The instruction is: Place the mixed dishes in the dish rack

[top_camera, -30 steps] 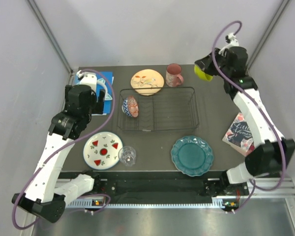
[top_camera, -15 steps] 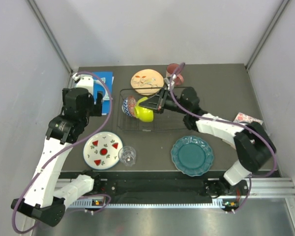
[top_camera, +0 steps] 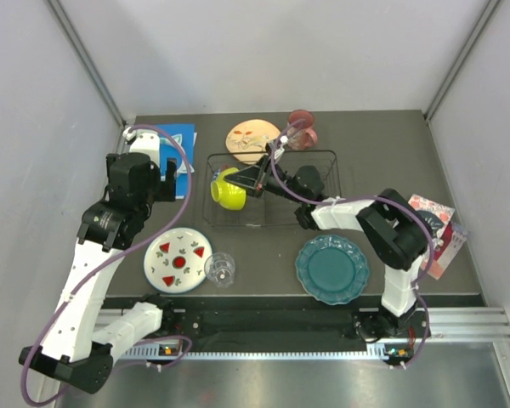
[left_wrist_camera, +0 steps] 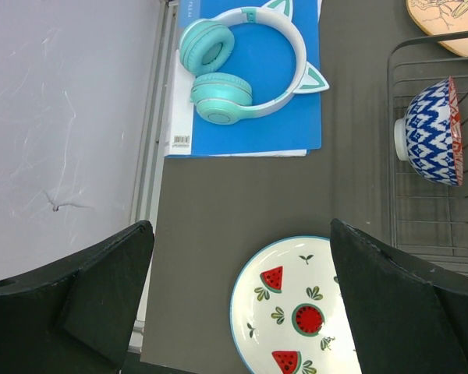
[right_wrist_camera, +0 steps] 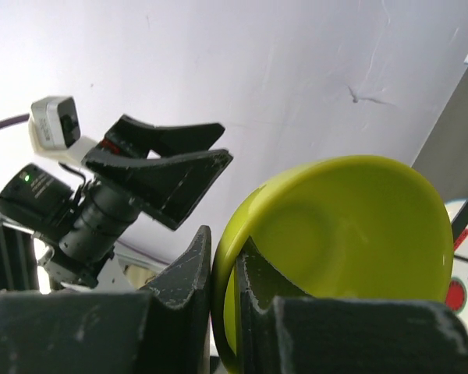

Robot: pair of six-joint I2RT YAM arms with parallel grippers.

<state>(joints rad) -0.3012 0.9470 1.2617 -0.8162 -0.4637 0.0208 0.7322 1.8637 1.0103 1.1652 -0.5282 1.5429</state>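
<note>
Lime-green bowl (top_camera: 224,190), farther left, in right hand (right_wrist_camera: 225,273)

Bright, even light; soft shadows, sharp

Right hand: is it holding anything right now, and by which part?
Yes. The right hand grips the green bowl by its rim, with one finger inside the bowl and one outside.

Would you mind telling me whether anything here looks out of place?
Yes: teal cat-ear headphones lie on a blue folder at the table's far left corner, not dishware. The patterned bowl rests on its side in the rack.
</note>
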